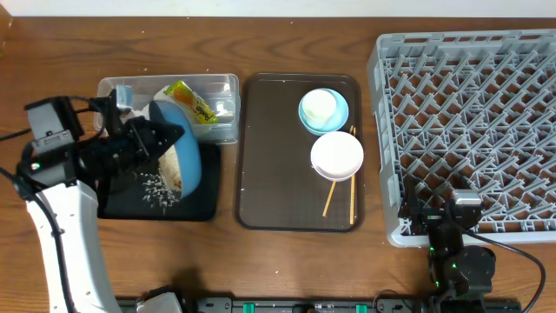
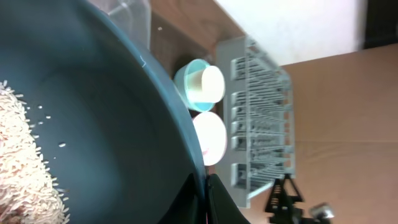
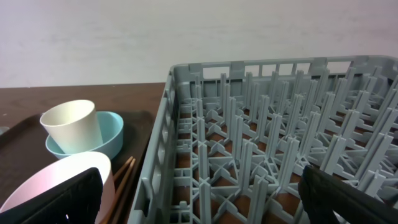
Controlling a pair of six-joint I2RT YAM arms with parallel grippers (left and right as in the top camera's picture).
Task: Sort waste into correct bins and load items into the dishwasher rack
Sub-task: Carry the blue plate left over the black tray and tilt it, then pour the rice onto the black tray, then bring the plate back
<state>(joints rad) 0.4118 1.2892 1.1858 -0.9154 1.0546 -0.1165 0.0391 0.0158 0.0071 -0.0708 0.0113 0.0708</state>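
Observation:
My left gripper [image 1: 163, 139] [image 2: 204, 182] is shut on the rim of the blue plate [image 1: 187, 149] [image 2: 112, 112], which stands tilted on edge over the black tray [image 1: 201, 207]. Rice [image 2: 25, 168] clings to the plate, and more rice [image 1: 159, 188] lies on the tray below. The snack wrapper [image 1: 193, 100] lies in the clear tub [image 1: 231, 83]. On the brown serving tray [image 1: 269, 174] are the light-blue bowl [image 1: 337, 119] holding the cream cup [image 1: 319, 104], the white bowl [image 1: 337, 155] and the chopsticks [image 1: 351, 204]. My right gripper [image 1: 434, 198] [image 3: 205, 205] is open, empty, at the rack's [image 1: 469, 113] front left corner.
The grey rack [image 3: 261, 143] fills the right side and holds nothing I can see. In the right wrist view the cup [image 3: 69, 127], light-blue bowl [image 3: 113, 140], white bowl [image 3: 43, 180] and chopsticks [image 3: 121, 177] sit just left of the rack wall.

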